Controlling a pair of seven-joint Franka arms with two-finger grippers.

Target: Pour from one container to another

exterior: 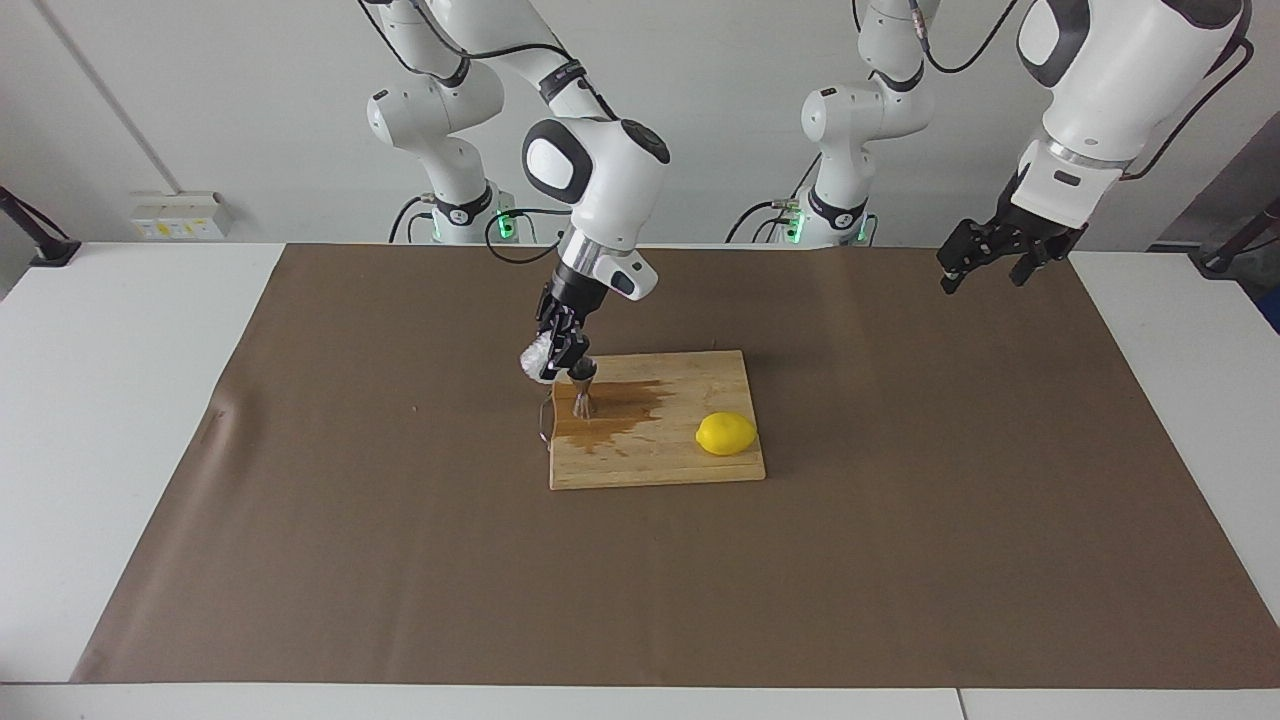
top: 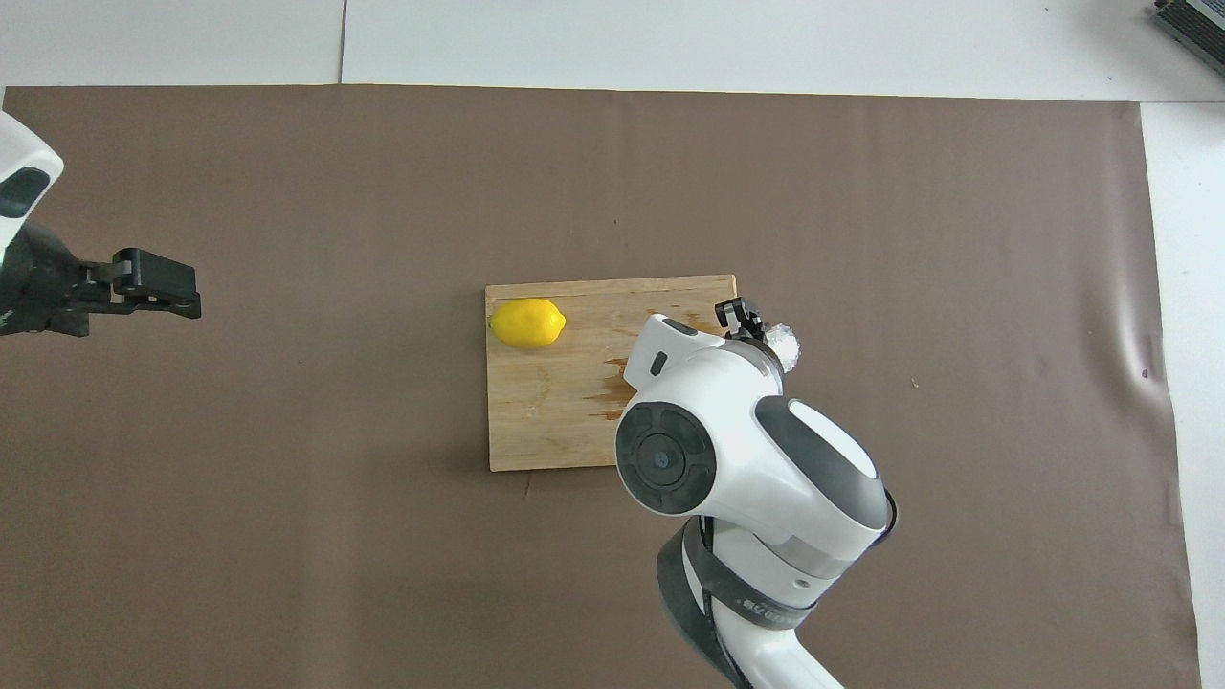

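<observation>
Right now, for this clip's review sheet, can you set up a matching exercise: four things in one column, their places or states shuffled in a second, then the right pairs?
Things:
1. glass
2. jigger
3. lemon
4. left gripper

Places or states:
A. standing on the wet patch of the cutting board
B. lying on the board's dry end
C. held tilted by the right gripper
D. waiting over the brown mat, holding nothing

Pairs: 1-C, 2-A, 3-B, 4-D
</observation>
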